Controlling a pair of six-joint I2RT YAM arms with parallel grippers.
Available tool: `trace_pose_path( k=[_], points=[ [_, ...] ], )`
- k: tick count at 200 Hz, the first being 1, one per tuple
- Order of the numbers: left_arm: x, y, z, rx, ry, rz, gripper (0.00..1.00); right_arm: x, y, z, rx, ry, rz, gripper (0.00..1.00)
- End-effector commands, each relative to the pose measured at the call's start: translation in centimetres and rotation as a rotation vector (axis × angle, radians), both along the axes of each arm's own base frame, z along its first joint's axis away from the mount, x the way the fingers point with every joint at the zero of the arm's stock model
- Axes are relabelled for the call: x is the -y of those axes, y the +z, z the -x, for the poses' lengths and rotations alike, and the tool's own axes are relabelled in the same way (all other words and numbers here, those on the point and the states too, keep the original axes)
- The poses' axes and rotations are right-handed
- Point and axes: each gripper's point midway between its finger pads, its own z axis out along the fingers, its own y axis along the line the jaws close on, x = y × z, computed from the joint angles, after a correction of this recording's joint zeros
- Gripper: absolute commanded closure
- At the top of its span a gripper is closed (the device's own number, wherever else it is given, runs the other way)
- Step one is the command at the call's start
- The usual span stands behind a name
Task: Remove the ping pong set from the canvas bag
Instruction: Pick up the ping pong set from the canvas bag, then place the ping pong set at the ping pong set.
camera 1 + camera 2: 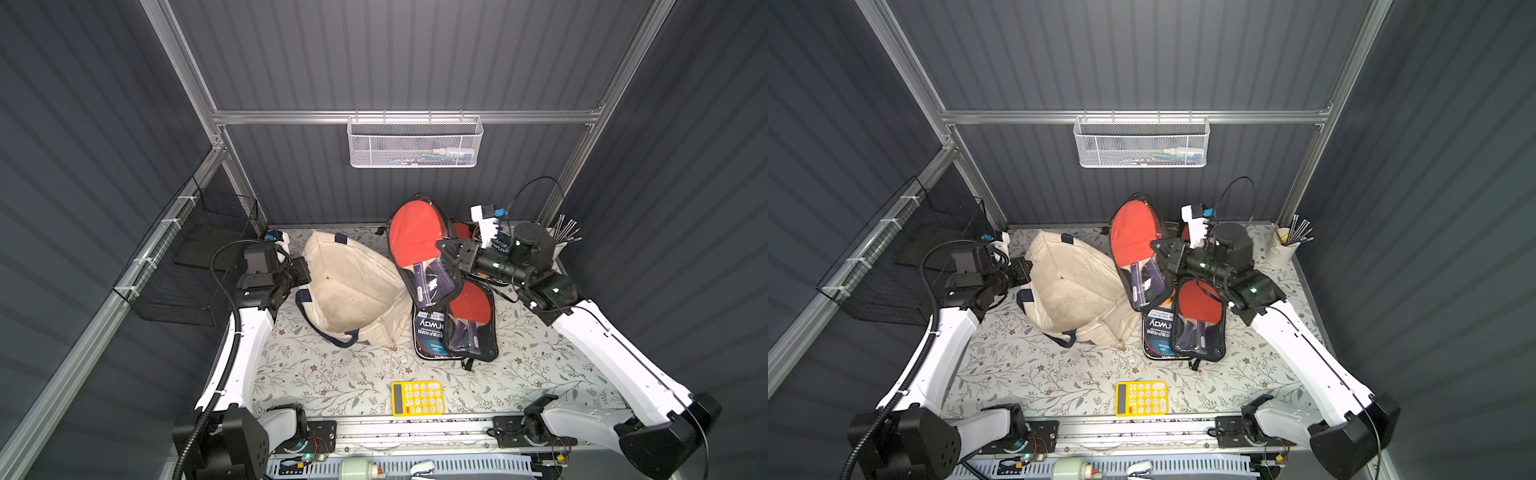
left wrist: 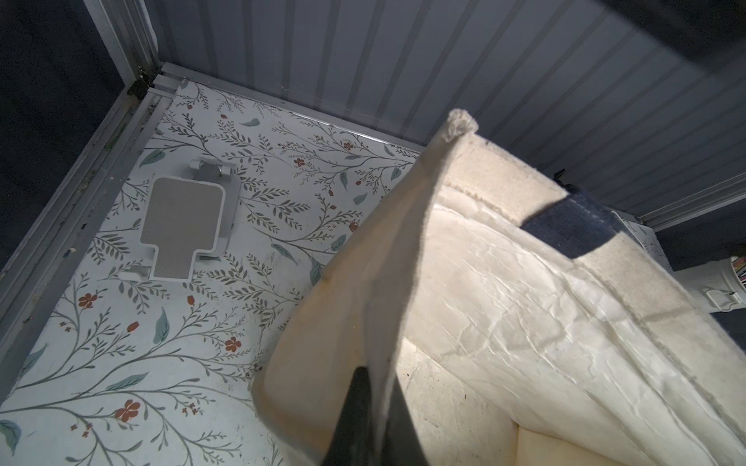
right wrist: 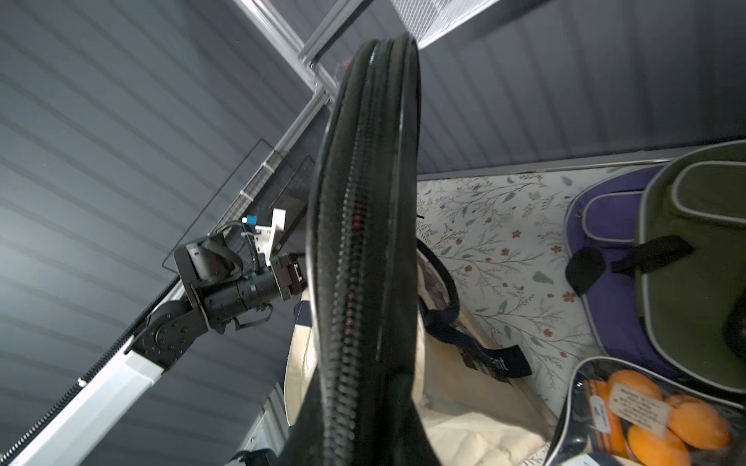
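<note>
Now: left gripper (image 1: 302, 270) pinched shut on canvas bag (image 1: 357, 270) rim, bag's 9 o'clock. Right gripper (image 1: 448, 254) clamps ping pong set (image 1: 415, 237), aloft on edge outside bag, at its 3 o'clock.

A black zippered case (image 3: 363, 242) is standing edge-on, close up, rising through the middle, with red glinting between its zip teeth. Behind it a cream canvas bag (image 3: 464, 423) is slumping on the floral-patterned table (image 3: 504, 242), one navy strap handle (image 3: 438, 282) looping up. A purple and olive-green padded case (image 3: 617, 314) is lying beyond, and a clear pouch of orange balls (image 3: 662, 415) is sitting just beside the bag. The black-and-white left arm (image 3: 226, 290) is pointing toward the zippered case from its far side.
</note>
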Motion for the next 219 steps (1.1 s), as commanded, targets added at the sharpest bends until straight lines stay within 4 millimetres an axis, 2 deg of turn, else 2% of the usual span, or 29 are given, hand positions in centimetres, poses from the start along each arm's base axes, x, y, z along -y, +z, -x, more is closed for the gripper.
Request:
trace_pose_path(
  k=[1, 23, 47, 76, 116, 138, 219],
  points=[
    [-0.2, 1.8, -0.5, 0.043, 0.005, -0.003, 1.0, 3.7, 4.6, 1.6, 0.12, -0.067, -0.118, 1.0],
    [-0.2, 1.8, -0.4, 0.042, 0.008, -0.006, 1.0, 7.3, 2.8, 1.1, 0.067, -0.154, -0.15, 1.0],
    [-0.2, 1.6, -0.4, 0.04, 0.007, -0.007, 1.0, 10.6, -0.2, 0.6, -0.015, -0.214, -0.212, 1.0],
    [-0.2, 1.7, -0.4, 0.04, 0.008, -0.01, 1.0, 13.8, -3.1, 0.4, -0.084, -0.253, -0.296, 1.0],
    [-0.3, 1.6, -0.4, 0.038, 0.008, -0.011, 1.0, 17.0, -6.5, 0.6, -0.146, -0.286, -0.386, 1.0],
    [-0.3, 1.7, -0.4, 0.042, 0.009, -0.013, 1.0, 18.2, -8.5, 1.0, -0.172, -0.303, -0.414, 1.0],
    [-0.3, 1.6, -0.4, 0.039, 0.008, -0.013, 1.0, 19.2, -14.8, 2.0, -0.235, -0.331, -0.424, 1.0]
  ],
)
